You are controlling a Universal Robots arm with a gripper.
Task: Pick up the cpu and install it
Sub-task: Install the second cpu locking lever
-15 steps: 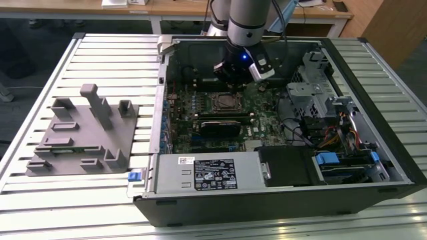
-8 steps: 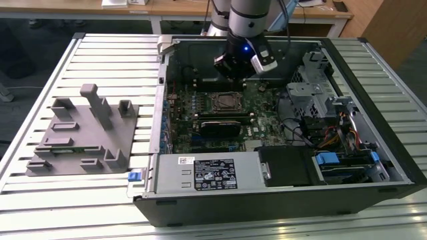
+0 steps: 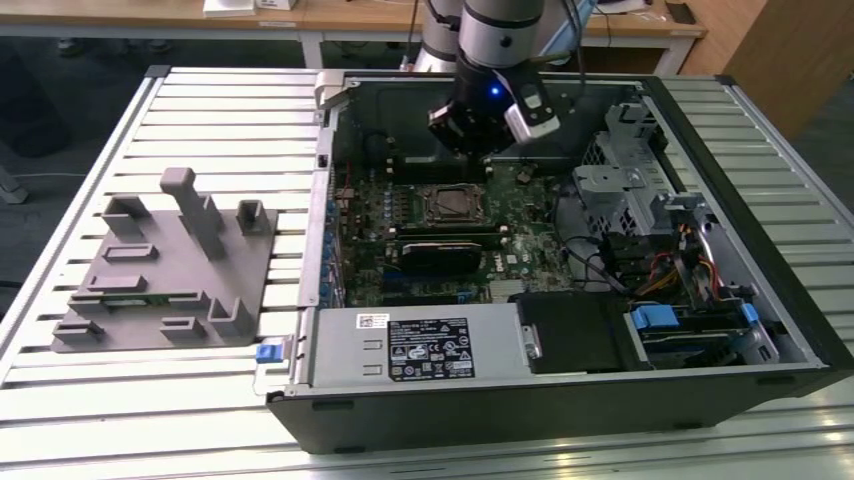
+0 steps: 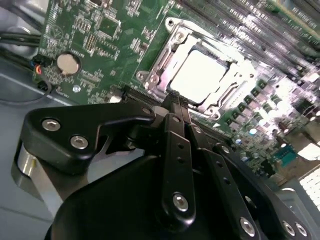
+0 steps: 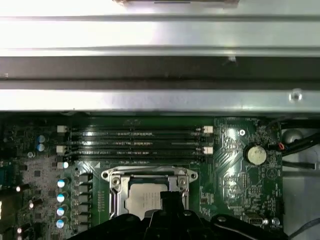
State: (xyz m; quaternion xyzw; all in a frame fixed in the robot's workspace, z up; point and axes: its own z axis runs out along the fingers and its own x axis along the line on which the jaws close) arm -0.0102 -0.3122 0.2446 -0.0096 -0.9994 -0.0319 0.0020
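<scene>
Evidently the gripper (image 4: 175,100) holds nothing: in the second wrist view its black fingers (image 4: 178,145) run together to a closed tip that ends just above the near edge of the CPU socket frame (image 4: 156,65), and no chip sits between them. The cpu (image 4: 200,75) lies flat inside that frame, its bright silver top showing through the open metal bracket; in the first wrist view the same cpu (image 5: 142,200) sits square in the socket (image 5: 116,192) below the four memory slots (image 5: 135,142), partly hidden by the gripper body. By my reading the chip is already seated and the work in hand is around the socket, so care means keeping the tip clear of the lid and moving straight up or down rather than sideways, since any drag across the frame could shift the chip on its contacts. In the exterior view the gripper (image 3: 478,150) hangs inside the open computer case (image 3: 561,400), above the motherboard (image 3: 527,250) and just behind the socket (image 3: 451,203). The grey fixture tray (image 3: 160,290) rests on the slatted tabletop (image 3: 134,420), well apart, toward the exterior view's left.
</scene>
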